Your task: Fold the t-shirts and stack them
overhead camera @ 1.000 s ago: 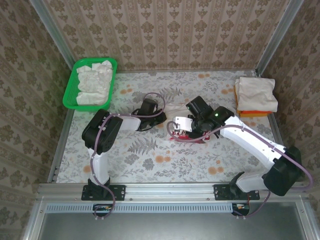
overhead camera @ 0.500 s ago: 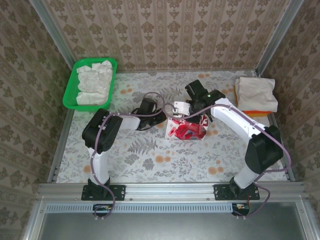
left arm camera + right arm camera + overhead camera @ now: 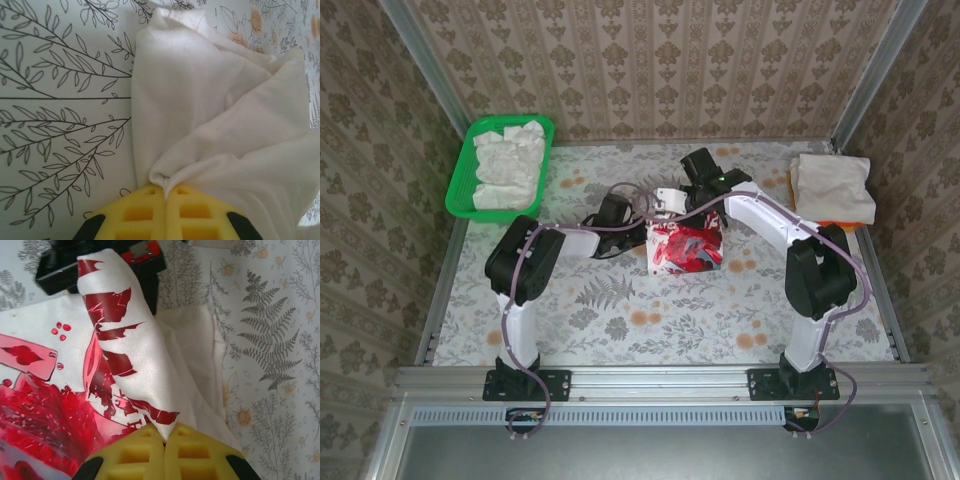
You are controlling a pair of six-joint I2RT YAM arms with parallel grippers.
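The right gripper (image 3: 666,204) has swung toward the upper centre, pulling the printed t-shirt (image 3: 686,248) with it. It and the left gripper (image 3: 165,189) each pinch a fold of that shirt at mid-frame.

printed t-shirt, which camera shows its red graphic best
The right wrist view: the printed t-shirt shows its red graphic close and sharp, a fold pinched in the shut right gripper. The top external view shows the whole shirt, but small. The left wrist view shows plain off-white cloth pinched in the left gripper.
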